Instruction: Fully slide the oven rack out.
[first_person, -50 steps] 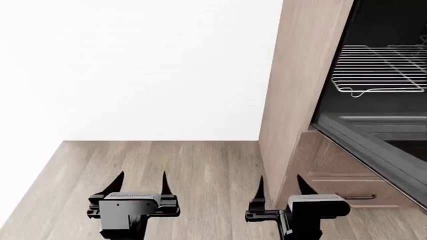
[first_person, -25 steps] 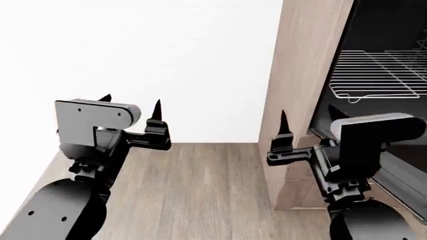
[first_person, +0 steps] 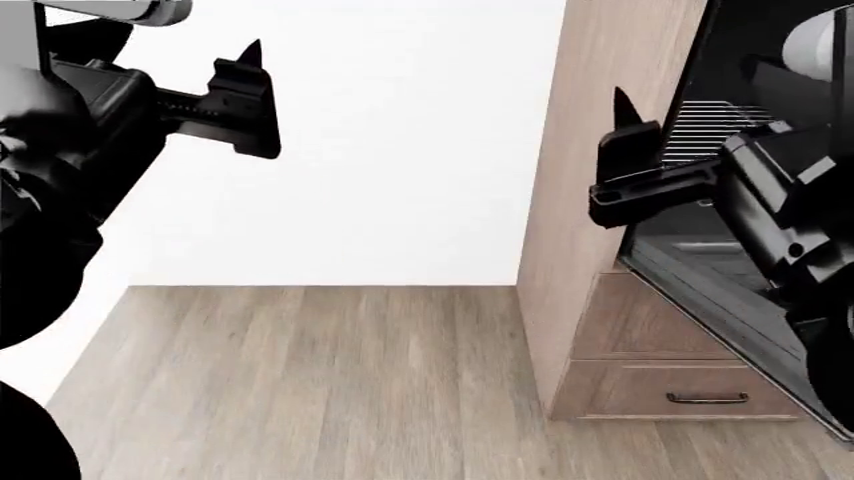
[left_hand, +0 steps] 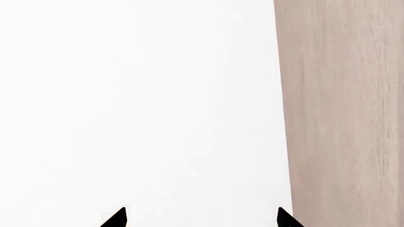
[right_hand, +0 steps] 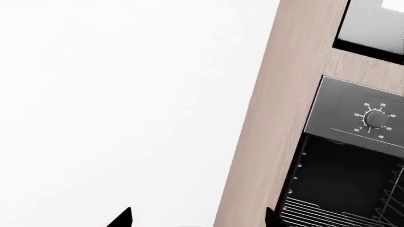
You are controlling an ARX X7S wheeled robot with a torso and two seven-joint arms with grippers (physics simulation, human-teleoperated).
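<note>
A white wall [first_person: 387,150] fills most of the head view, above a wood floor [first_person: 307,380]. A tall wooden cabinet [first_person: 587,250] stands at right, holding an open oven [right_hand: 344,179] with a control knob [right_hand: 376,119]. The oven rack [first_person: 714,125] sits inside the oven cavity at upper right, partly hidden by the right gripper [right_hand: 197,218], fingers wide and empty. At upper left, the left gripper [left_hand: 200,218] is also spread wide, facing the wall.

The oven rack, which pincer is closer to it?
The right pincer. It hangs in front of the oven rack, still well short of the oven's opening. The left pincer is far off, over by the white wall.
</note>
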